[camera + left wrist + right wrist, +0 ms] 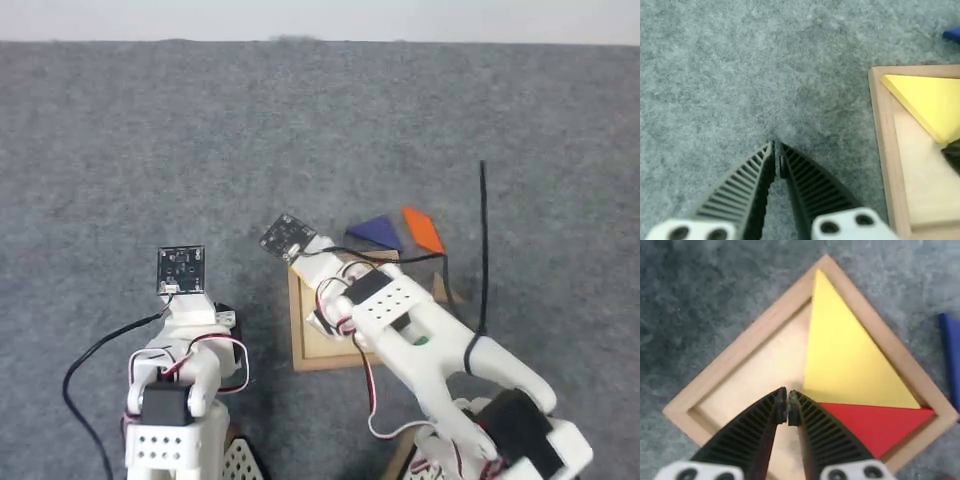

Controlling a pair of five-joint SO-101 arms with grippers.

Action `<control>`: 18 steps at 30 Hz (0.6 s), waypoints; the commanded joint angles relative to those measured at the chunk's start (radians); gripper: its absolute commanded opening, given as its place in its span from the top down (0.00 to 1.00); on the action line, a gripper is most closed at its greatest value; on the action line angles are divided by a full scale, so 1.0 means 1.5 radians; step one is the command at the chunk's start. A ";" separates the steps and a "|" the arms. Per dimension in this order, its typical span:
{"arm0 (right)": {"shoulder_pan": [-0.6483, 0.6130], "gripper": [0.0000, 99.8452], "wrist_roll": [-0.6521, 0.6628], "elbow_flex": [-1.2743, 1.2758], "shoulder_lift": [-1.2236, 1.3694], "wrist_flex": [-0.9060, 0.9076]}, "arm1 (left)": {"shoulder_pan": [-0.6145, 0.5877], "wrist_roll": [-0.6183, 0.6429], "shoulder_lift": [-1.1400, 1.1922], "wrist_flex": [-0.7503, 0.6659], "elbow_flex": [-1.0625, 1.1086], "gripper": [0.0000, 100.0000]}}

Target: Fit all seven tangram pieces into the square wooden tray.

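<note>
While the right gripper (787, 392) hangs closed above it, tray (747, 342): near centre, holds yellow triangle (850, 360), red triangle (875, 422).
Left gripper (776, 147): closed, empty, left of tray.
Blue piece (376, 232), orange piece (422, 230): carpet, beyond tray.

Table cover (300, 110): mottled grey, with a felt-like speckle. Tray (740, 347): pale natural wood, the rim slightly darker than the floor. Directly ahead of the right gripper (788, 392) lies a plain yellow triangle (845, 355), and beside its tips a plain red triangle (880, 422). Farther out from that gripper are a blue piece (375, 232), apparently a dark shade, and an orange piece (422, 230). Right gripper and left gripper (776, 146): black fingers with ribbed pads, white housings.
</note>
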 commanded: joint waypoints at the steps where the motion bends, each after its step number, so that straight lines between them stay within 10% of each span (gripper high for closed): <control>1: -0.007 0.99 0.011 -0.004 -0.002 -0.019 | -0.004 -0.006 -0.013 0.001 -0.008 0.99; 18: 0.057 0.99 0.011 -0.015 0.024 -0.014 | -0.004 -0.006 -0.013 0.001 -0.008 0.99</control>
